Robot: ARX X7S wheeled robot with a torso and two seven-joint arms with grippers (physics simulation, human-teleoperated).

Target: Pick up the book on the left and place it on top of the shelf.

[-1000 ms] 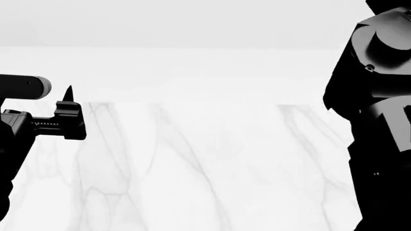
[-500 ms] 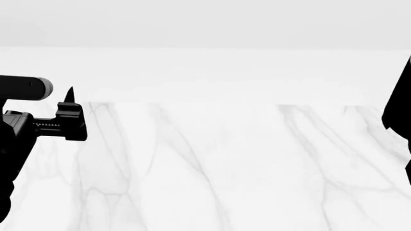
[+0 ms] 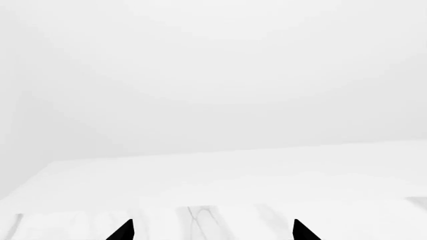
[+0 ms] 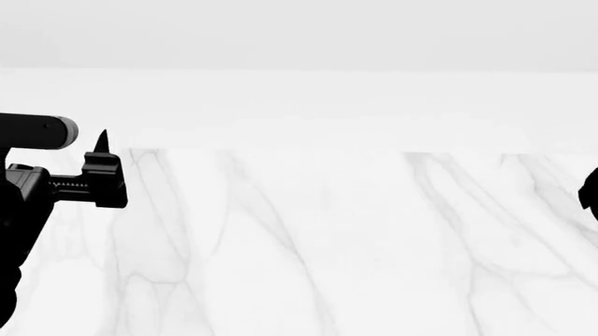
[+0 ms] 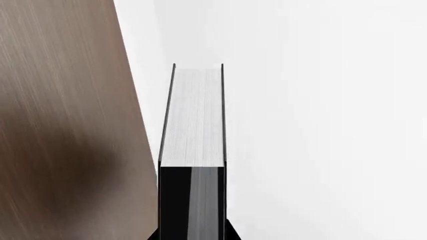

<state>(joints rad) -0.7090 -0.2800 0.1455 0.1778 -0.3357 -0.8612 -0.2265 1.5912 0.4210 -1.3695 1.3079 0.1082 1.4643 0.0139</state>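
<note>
In the right wrist view the book (image 5: 192, 120), black with a white page edge, stands edge-on between the jaws of my right gripper (image 5: 192, 236), which is shut on its dark spine end. The shelf (image 5: 67, 125) shows as a brown wooden board close beside the book; I cannot tell whether they touch. Neither book nor shelf shows in the head view. My left gripper (image 4: 103, 168) hovers at the left over the marble table. In the left wrist view, my left gripper (image 3: 213, 232) is open with nothing between its tips.
The white marble tabletop (image 4: 309, 238) with grey veins fills the head view, with a pale wall behind it. Only a dark sliver of my right arm (image 4: 590, 192) shows at the right edge.
My right arm has swung out of the head view to the right, leaving only a sliver at the edge. The left gripper has barely moved.
</note>
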